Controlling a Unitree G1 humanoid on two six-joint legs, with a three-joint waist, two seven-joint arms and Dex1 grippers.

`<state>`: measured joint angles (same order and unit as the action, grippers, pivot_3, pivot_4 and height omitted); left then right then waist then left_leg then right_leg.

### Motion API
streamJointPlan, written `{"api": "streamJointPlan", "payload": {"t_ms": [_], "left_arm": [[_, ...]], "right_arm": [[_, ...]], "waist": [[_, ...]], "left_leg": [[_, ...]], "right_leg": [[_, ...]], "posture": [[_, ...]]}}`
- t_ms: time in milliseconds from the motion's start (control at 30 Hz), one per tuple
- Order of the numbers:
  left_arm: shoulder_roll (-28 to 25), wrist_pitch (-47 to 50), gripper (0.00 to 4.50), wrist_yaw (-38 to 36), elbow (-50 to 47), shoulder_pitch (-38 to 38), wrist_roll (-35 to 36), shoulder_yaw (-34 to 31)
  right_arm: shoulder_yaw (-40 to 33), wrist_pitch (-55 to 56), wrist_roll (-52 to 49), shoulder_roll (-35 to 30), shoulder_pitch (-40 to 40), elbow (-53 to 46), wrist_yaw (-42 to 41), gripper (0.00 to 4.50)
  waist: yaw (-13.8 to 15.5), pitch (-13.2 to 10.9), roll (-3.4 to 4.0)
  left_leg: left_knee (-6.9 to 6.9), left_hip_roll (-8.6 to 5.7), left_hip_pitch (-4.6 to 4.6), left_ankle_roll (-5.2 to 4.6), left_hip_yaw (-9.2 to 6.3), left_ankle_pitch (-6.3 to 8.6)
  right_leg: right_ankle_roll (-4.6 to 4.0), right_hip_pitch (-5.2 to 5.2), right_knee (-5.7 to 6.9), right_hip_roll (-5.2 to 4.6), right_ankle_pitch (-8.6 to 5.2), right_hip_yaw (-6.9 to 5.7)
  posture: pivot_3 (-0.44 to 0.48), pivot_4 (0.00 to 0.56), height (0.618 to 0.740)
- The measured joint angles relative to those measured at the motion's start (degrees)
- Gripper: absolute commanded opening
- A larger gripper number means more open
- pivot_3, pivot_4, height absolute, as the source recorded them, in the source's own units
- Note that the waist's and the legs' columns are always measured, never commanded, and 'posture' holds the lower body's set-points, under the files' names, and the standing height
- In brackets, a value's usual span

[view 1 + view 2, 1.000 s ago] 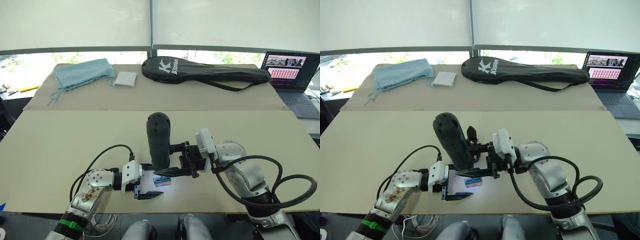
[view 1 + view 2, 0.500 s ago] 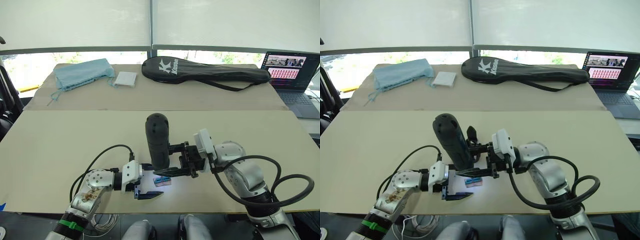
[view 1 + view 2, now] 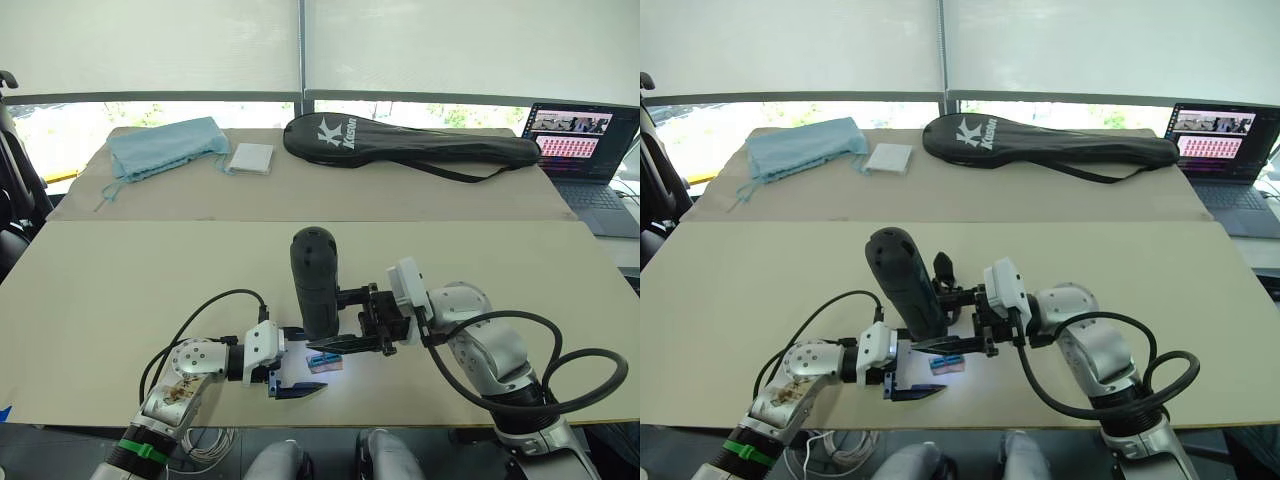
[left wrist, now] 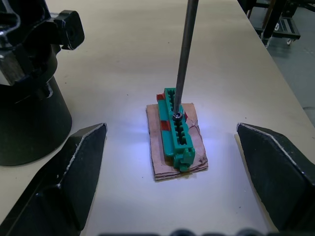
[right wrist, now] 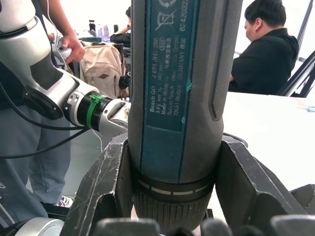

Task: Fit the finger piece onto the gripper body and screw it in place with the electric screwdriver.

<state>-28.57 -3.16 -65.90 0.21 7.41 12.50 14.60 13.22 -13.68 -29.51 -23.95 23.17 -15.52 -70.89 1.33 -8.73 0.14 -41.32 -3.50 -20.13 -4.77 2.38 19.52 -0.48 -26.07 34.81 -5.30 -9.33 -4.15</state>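
The right gripper (image 3: 345, 318) is clamped around the electric screwdriver (image 3: 316, 280), holding it upright near the table's (image 3: 120, 290) front edge, its bit (image 4: 183, 64) resting on a small green-and-tan block (image 4: 176, 132). The left gripper (image 3: 292, 362) lies on the table with its fingers (image 4: 74, 172) spread wide on either side of that block. The gripper body (image 4: 29, 83) stands just beside the block.

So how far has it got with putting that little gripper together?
Done: the electric screwdriver is picked up, shut upright in the right gripper. In hand: its bit rests in the green strip on a tan block, between the open left gripper's fingers. Left, seemingly: fitting the finger piece to the gripper body and screwing it.
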Motion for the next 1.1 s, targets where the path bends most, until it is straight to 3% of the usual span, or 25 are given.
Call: {"api": "streamJointPlan", "payload": {"t_ms": [1100], "left_arm": [[0.0,0.46,4.45,0.04,-0.16,0.0,-0.01,0.02]], "right_arm": [[0.07,-0.53,-0.09,-0.26,0.0,-0.09,-0.16,1.92]], "waist": [[0.01,0.02,-0.01]], "left_leg": [[0.0,0.01,0.0,0.0,0.0,0.0]], "right_leg": [[0.0,0.0,0.0,0.0,0.0,0.01]], "posture": [[0.0,0.15,0.74]]}}
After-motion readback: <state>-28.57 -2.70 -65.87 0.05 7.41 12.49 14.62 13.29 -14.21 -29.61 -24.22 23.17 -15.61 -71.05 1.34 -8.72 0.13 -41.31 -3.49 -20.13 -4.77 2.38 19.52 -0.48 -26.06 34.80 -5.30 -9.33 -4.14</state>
